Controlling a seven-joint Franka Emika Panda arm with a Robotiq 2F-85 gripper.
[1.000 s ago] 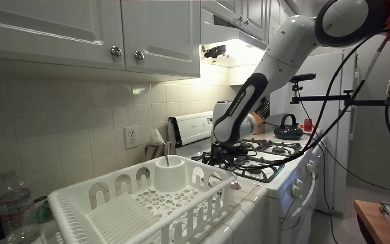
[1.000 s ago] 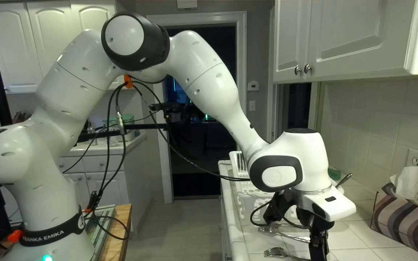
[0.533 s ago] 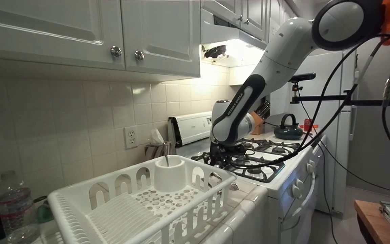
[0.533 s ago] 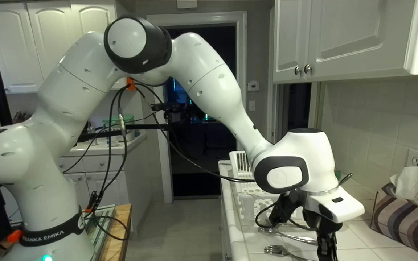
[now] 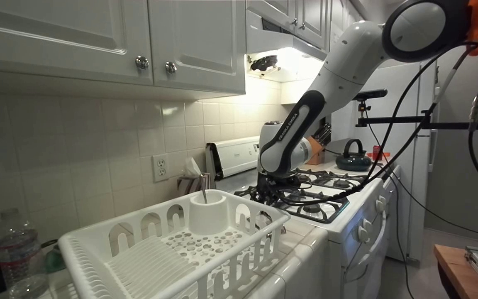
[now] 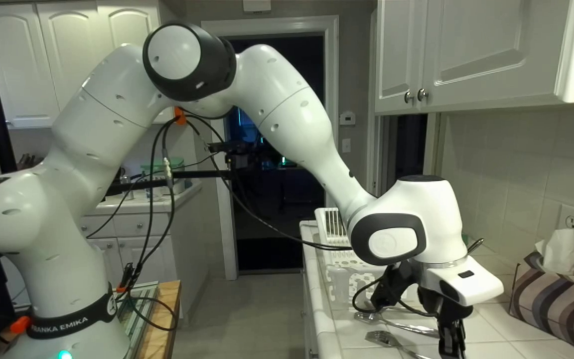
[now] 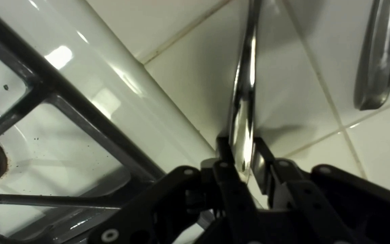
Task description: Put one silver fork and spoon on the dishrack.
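The silver fork [image 6: 384,338] lies on the tiled counter, its tines towards the dishrack. In the wrist view the fork's handle [image 7: 244,98] runs between the fingertips of my gripper [image 7: 242,145], which is shut on it close to the handle's end. Beside it rests a silver spoon [image 6: 366,316]. A second cutlery handle [image 7: 377,61] shows at the right of the wrist view, apart from the fingers. The white dishrack [image 5: 239,249] stands on the counter, partly hidden by my arm in an exterior view. Its round cup [image 5: 208,216] holds one upright metal utensil [image 5: 203,189].
A stove [image 5: 338,224] with black grates [image 7: 90,122] borders the counter right by the gripper. A striped tissue box [image 6: 551,299] sits near the tiled wall. A plastic bottle [image 5: 19,257] stands beside the rack. White cabinets [image 5: 197,45] hang above.
My hand has shifted slightly towards the wall and then stopped. The fingers have come together on the fork's handle, and the fork's tines have turned and shifted a little.
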